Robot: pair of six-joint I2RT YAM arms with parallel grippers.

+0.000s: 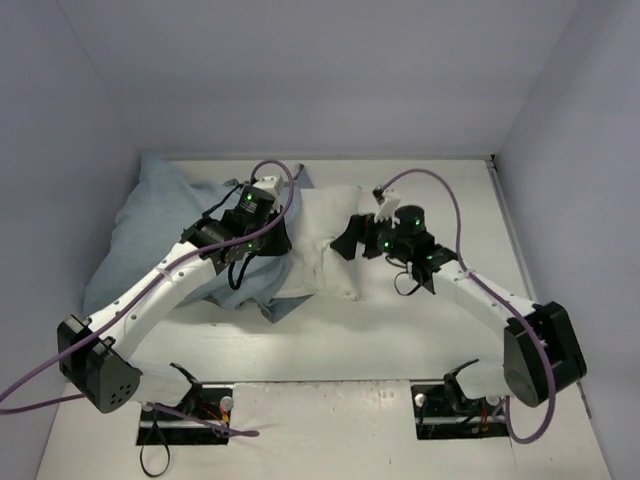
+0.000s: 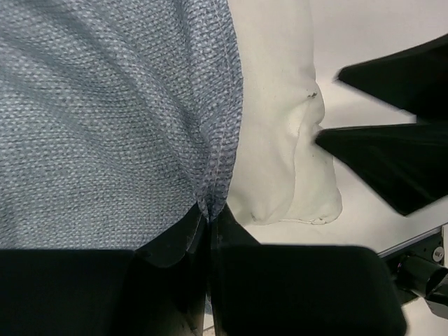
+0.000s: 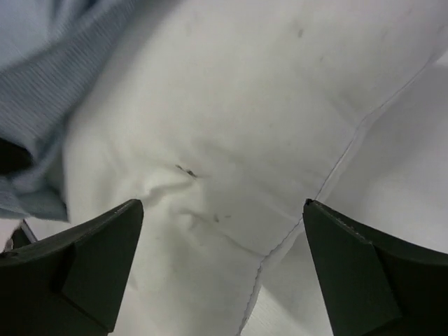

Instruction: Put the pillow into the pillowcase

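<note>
Over the pillow (image 1: 335, 235), which lies on the table (image 1: 400, 335) between my two arms, the right gripper (image 3: 222, 204) hovers with its jaws spread wide and nothing between them. Bare white fabric, creased and dimpled, fills the gap. At the pillow's left edge the left gripper (image 2: 208, 218) is pinched fully closed on the stitched hem of the pillowcase (image 1: 140, 235), whose pale blue-grey side faces up. The bulk of the pillowcase lies bunched to the left of the pillow. Its hem overlaps the pillow's left edge, and most of the pillow is uncovered to the right of that hem. Whether the hidden edge is inside the mouth or merely under a fold, I cannot tell.

Step in hand, as I judge it: regrasp the pillow with the right gripper and feed it leftward into the mouth that the left gripper holds. To do this well, I would bring the open jaws down on a raised fold near the pillow's right side. I would take a deep bite of stuffing, not only the skin, and push toward the hem in a low, straight line. The left gripper should hold the hem lifted and taut above the pillow's top face, so the mouth does not collapse. Risk: soft filling may buckle under a push, and thin cloth may slip from the pinch or drag along with the pillow.
</note>
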